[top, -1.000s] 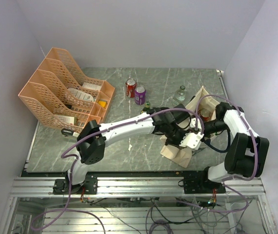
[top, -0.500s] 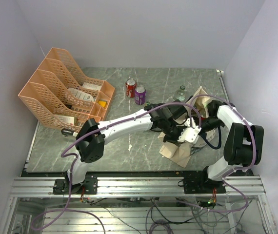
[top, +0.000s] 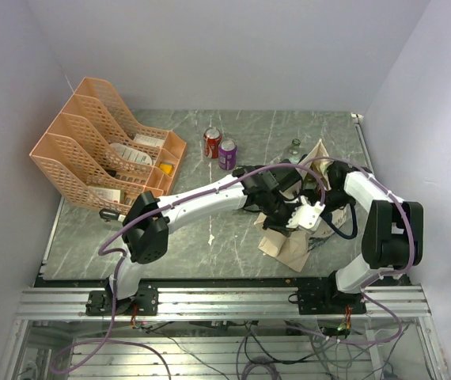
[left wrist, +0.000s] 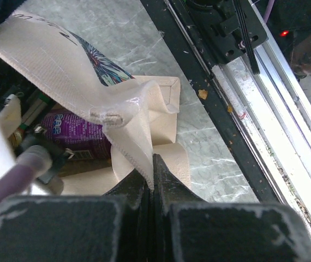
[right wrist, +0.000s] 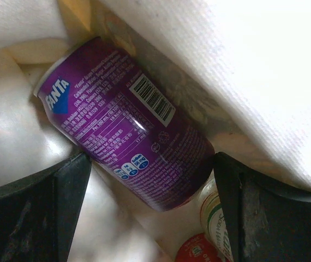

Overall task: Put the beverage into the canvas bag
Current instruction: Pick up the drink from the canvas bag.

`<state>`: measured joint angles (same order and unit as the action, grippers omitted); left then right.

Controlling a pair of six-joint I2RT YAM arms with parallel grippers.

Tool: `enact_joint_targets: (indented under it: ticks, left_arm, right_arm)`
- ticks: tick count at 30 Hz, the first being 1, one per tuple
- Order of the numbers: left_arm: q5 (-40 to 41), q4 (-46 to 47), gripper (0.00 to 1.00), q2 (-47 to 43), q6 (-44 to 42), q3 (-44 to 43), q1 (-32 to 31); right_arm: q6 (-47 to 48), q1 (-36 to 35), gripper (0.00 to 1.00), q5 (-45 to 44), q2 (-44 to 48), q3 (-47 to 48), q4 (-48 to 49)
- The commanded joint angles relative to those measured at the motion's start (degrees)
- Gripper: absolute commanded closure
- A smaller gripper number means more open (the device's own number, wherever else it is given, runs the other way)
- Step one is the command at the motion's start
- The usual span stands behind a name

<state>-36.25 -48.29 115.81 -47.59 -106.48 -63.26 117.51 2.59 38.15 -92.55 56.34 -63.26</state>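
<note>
The cream canvas bag lies on the table's right side, and my left gripper is shut on its rim, holding the mouth up. In the left wrist view the cloth edge is pinched between the closed fingers, and a purple can shows inside. My right gripper reaches into the bag's mouth. In the right wrist view it stands open, with a purple Fanta can lying tilted between its fingers on the bag's inner cloth.
A red can and a purple can stand at the table's far middle, with a clear bottle beside them. Orange file trays fill the far left. Inside the bag lie a labelled bottle and a red-topped can.
The right arm has pushed further into the bag's mouth. The left gripper has moved slightly away from the near edge with the rim still in it.
</note>
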Motion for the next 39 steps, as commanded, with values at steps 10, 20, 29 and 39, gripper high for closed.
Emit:
enact_joint_targets:
  ticks: [10,20,29,39]
  left_arm:
    - [1.87,-3.12,0.93,-0.74,1.03,1.56,0.95]
    - [2.71,-2.57,0.93,-1.03,1.55,1.46,0.95]
    - [2.81,-1.23,0.93,-1.39,3.16,0.98,0.99]
    - [3.03,-0.63,0.93,-3.02,4.22,1.49,1.12]
  right_arm:
    - [23.23,-5.00,0.13,-14.84,-4.87,-8.49,8.71]
    - [20.50,-4.57,0.56,-10.50,-2.79,-7.60,7.17]
    - [16.97,-0.77,0.97,2.58,2.20,-3.34,0.30]
    - [16.03,6.12,1.00,12.82,2.17,5.08,-9.31]
